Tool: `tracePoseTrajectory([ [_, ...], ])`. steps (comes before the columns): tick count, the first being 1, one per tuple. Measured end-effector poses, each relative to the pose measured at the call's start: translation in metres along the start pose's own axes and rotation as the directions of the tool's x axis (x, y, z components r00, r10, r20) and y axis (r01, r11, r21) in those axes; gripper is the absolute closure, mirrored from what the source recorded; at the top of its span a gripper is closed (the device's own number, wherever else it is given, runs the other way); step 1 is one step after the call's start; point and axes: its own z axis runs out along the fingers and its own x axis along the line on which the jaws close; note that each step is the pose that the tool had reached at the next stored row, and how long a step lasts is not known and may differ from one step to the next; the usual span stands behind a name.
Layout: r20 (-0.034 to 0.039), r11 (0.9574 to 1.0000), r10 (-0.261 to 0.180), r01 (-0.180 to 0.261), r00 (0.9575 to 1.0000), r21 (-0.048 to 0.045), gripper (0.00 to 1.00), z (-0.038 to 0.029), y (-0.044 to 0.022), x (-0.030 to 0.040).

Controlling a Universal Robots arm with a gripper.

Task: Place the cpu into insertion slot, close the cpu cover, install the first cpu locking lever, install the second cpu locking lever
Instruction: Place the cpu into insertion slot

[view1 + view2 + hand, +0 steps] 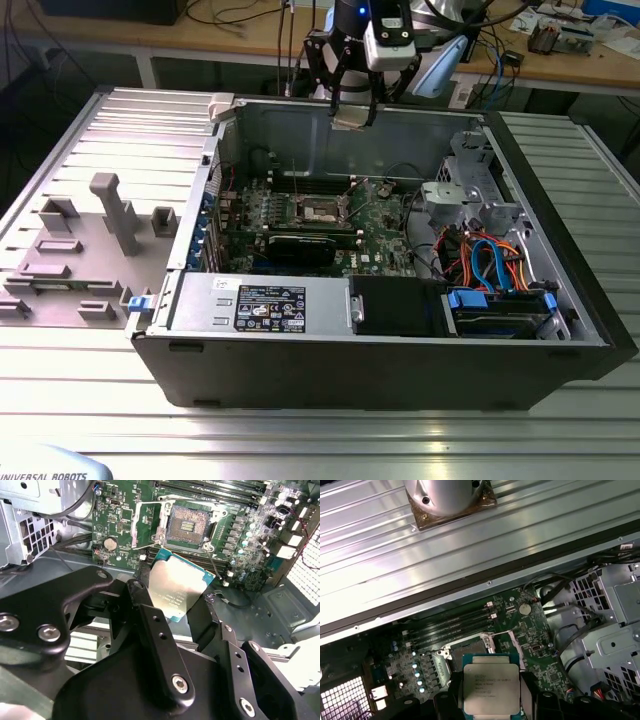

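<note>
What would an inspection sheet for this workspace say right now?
Surface: ribbed metal table with an open computer case lying on it.
Job's things: cpu held in the air, not in the slot; slot empty; cover swung open off the slot.
Clutter: grey fixture blocks on the table at the exterior view's left of the case.
Grippers: gripper shut on the cpu, a finger at each of two opposite edges.
Cables: orange and blue cables inside the case, away from the slot.
Surroundings: bench with wires behind the table.
</note>
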Motion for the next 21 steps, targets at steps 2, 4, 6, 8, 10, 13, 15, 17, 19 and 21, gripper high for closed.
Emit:
tracePoseTrajectory([
  [2,0.0005,1.0000,0.006,-0.006,1.0000,-0.0001,0.46,0.0000,0.0000,0.0000],
  [4,0.0011,0.9999,0.013,-0.013,0.9999,-0.0003,0.46,0.0000,0.0000,0.0000],
  [6,0.0015,0.9999,0.017,-0.017,0.9999,-0.0004,0.46,0.0000,0.0000,0.0000],
  [8,0.0018,0.9998,0.021,-0.021,0.9998,-0.0004,0.46,0.0000,0.0000,0.0000],
  [10,0.0021,0.9997,0.024,-0.024,0.9997,-0.0005,0.46,0.0000,0.0000,0.0000],
  [13,0.0026,0.9996,0.029,-0.029,0.9996,-0.0006,0.46,0.0000,0.0000,0.0000],
  [15,0.0027,0.9996,0.030,-0.030,0.9995,-0.0006,0.46,0.0000,0.0000,0.0000],
  [17,0.0027,0.9995,0.030,-0.030,0.9995,-0.0007,0.46,0.0000,0.0000,0.0000],
  [19,0.0027,0.9995,0.030,-0.030,0.9995,-0.0006,0.46,0.0000,0.0000,0.0000],
  [21,0.0027,0.9995,0.030,-0.030,0.9995,-0.0006,0.46,0.0000,0.0000,0.0000],
])
